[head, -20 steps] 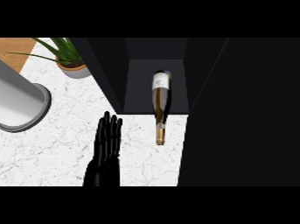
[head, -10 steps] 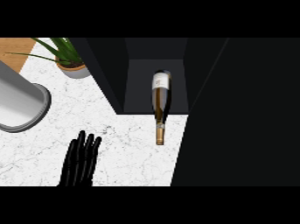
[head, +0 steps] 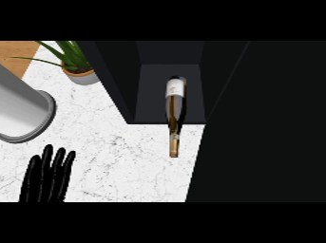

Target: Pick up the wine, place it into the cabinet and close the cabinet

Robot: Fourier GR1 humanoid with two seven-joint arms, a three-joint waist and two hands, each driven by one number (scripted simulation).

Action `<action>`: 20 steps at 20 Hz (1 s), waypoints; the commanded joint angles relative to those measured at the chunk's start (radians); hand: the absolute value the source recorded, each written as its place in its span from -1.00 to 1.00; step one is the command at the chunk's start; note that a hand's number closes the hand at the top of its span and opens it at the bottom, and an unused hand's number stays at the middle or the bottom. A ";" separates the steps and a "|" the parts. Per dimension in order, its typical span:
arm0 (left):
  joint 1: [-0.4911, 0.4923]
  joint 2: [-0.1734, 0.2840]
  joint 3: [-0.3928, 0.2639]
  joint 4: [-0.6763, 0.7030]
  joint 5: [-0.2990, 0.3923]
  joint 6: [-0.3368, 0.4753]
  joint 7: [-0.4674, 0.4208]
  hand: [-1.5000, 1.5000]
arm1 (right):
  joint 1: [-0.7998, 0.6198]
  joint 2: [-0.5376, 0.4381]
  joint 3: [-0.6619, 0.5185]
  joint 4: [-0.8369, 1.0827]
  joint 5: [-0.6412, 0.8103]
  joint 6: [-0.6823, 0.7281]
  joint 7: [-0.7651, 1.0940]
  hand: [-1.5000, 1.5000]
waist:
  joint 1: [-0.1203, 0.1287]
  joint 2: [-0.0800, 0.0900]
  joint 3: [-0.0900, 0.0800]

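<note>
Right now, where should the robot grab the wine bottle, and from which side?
Probably the wine bottle by its slim neck, which sticks out of the cabinet over the counter. Come from the left, where the open left hand is; the dark door blocks the right.

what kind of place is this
Most likely a kitchen counter: a white marble-patterned countertop, a dark open cabinet with a wine bottle lying in its opening, neck sticking out over the counter, and a potted plant in the corner.
</note>
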 commanded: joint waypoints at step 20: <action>0.195 0.191 0.469 0.001 0.269 -0.354 0.010 -1.00 | -0.104 0.013 0.666 0.005 0.228 -0.295 0.019 1.00 | 0.007 -0.006 -0.002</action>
